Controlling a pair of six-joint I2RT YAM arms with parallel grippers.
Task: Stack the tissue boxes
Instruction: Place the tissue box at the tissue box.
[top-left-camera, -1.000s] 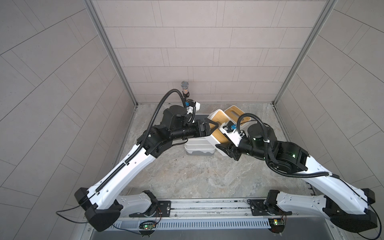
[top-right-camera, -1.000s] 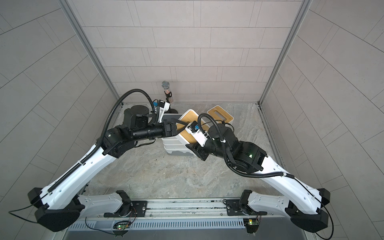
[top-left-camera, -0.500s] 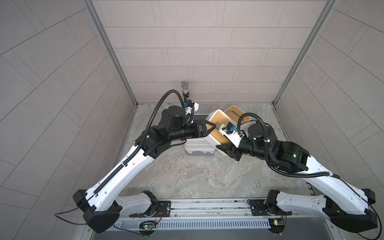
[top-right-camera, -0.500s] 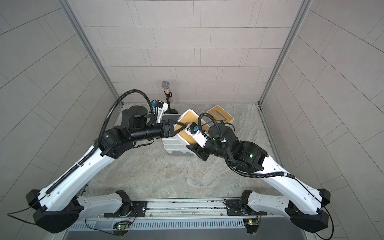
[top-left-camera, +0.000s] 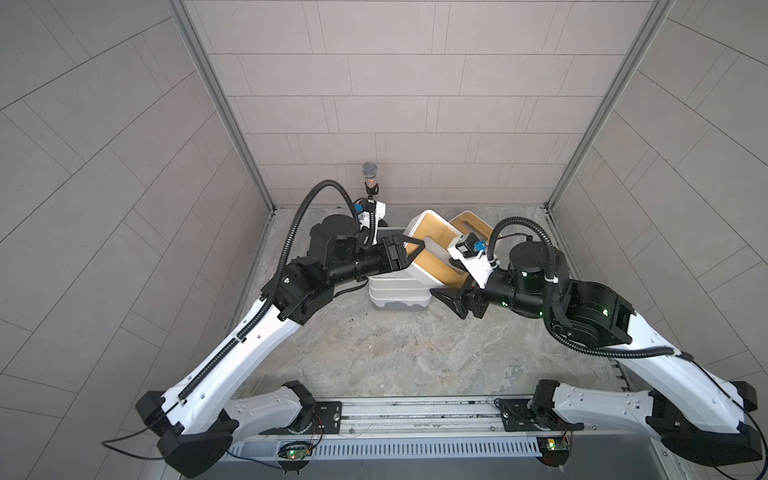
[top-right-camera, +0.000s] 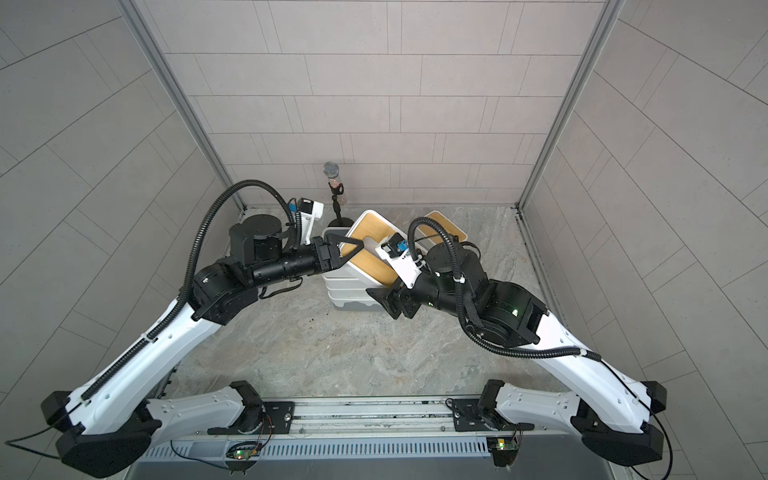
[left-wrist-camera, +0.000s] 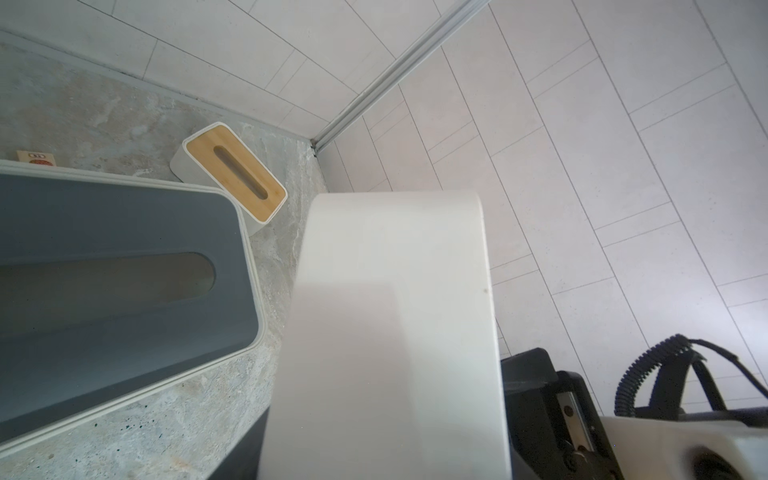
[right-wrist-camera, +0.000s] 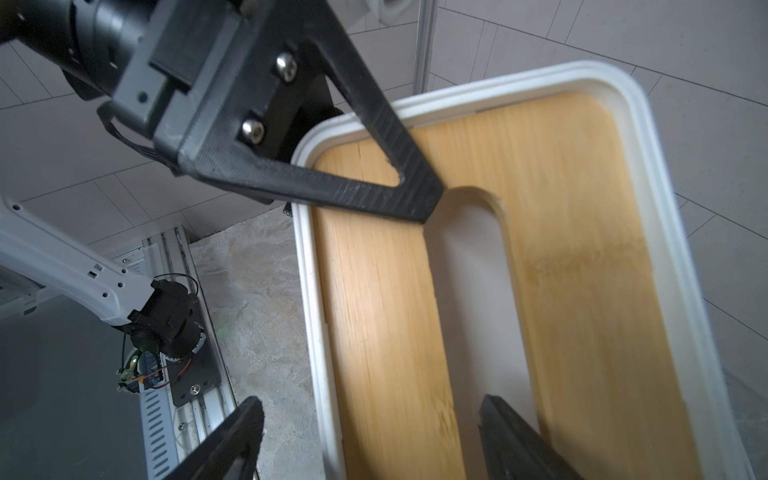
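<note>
Tissue box (top-left-camera: 432, 262), bamboo lid, tilted | left pincer (top-left-camera: 417, 252) grips it | right pincer (right-wrist-camera: 370, 402) wide

Tilted box (top-left-camera: 430, 253) is blocking plenty! In both top views the stack (top-left-camera: 397, 293) under it shows little but its front wall, lids mostly covered, box count impossible to call. Left pincer (right-wrist-camera: 422, 205): one finger on the lid, its partner out of sight beneath the tilted box. From the right wrist that bamboo lid is smeared and runs off the frame, and the right pincer (right-wrist-camera: 370, 401) is cropped to fingertips. Behind the tilted box, the far box (top-left-camera: 478, 222) is half covered. Beside it, the grey lid (left-wrist-camera: 124, 270) is cropped, and beyond that is a small label (left-wrist-camera: 36, 159), too tiny to read.
</note>
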